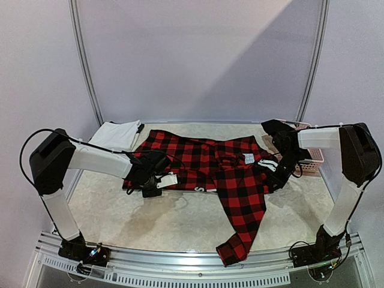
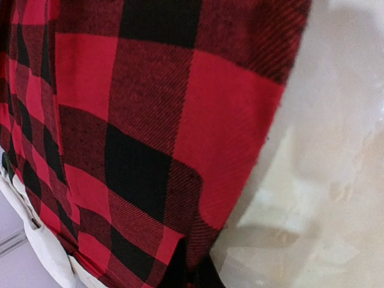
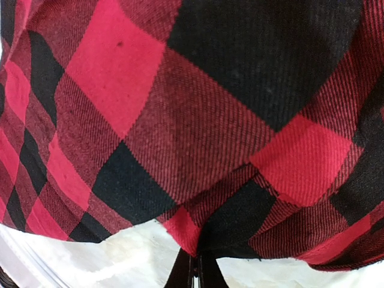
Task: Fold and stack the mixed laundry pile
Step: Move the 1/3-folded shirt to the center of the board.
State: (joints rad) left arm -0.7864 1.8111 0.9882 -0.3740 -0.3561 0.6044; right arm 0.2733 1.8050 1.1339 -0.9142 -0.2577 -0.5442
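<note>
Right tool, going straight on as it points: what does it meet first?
The flannel shirt: the right tool is pinched on its edge, and checked cloth fills the view ahead. Anything behind is hidden.

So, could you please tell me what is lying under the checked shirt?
Around the shirt the pale table shows. A dark strip with white marks peeks from its near hem; anything else beneath is covered.
</note>
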